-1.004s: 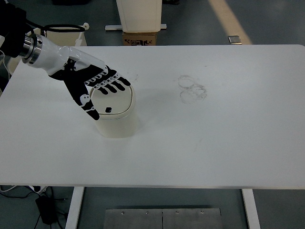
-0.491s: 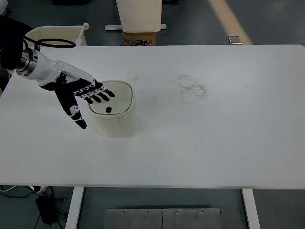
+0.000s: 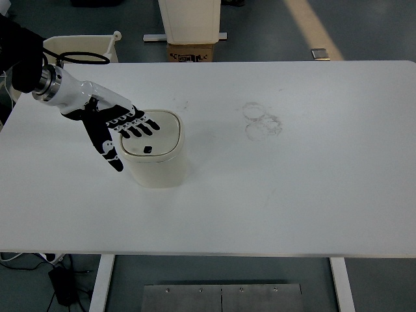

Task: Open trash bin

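Note:
A small cream trash bin (image 3: 158, 162) stands on the white table (image 3: 292, 182), left of centre. Its lid (image 3: 159, 131) is closed and flat, with a small dark button near its front edge. My left hand (image 3: 120, 130) comes in from the upper left, fingers spread flat and holding nothing. Its fingertips (image 3: 148, 127) lie over the left part of the lid, and the thumb hangs down beside the bin's left wall. The right arm is not in view.
Faint ring marks (image 3: 262, 120) show on the table right of centre. Beyond the far edge stand a white container (image 3: 190, 19) on a cardboard box (image 3: 190, 52) and a cream tub (image 3: 78, 49) at the left.
My left hand drew back to the left off the lid's middle, then shifted slightly right again. Its fingertips now cover only the lid's left part. The lid stays closed.

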